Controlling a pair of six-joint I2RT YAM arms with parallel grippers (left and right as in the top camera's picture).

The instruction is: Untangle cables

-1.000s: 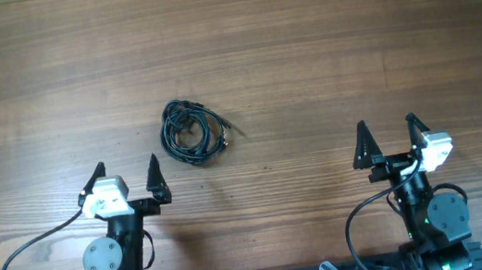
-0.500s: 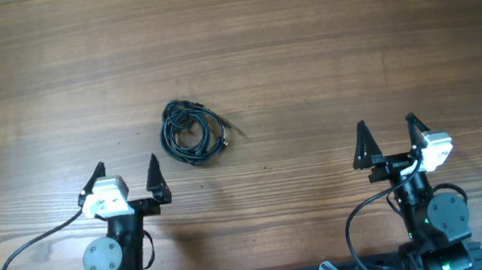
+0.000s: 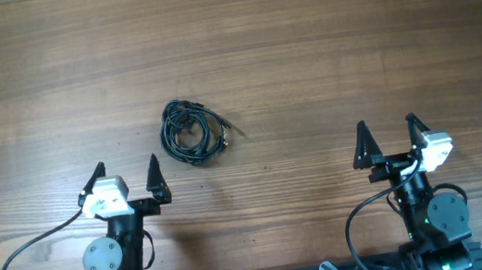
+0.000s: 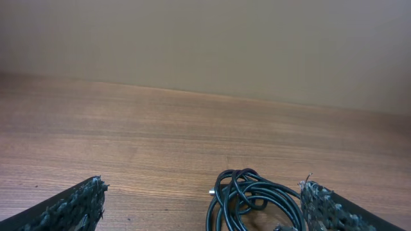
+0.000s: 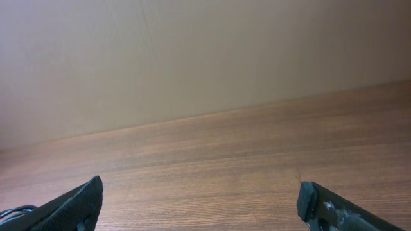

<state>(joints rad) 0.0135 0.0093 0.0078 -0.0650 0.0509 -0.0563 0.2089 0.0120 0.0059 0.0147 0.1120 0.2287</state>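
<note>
The cables [image 3: 192, 132] lie in one tight black coil on the wooden table, left of centre, with a small silvery plug end sticking out to its right. The coil also shows in the left wrist view [image 4: 253, 204], low and right of centre, just ahead of the fingers. My left gripper [image 3: 127, 176] is open and empty, a little below and left of the coil. My right gripper [image 3: 389, 136] is open and empty, far to the right of the coil. A sliver of the coil shows at the left edge of the right wrist view [image 5: 11, 210].
The wooden table [image 3: 322, 40] stretches bare around the coil. The arms' bases and their thicker black wires [image 3: 24, 261] sit along the near edge. A plain beige wall [image 4: 205, 38] stands beyond the far table edge.
</note>
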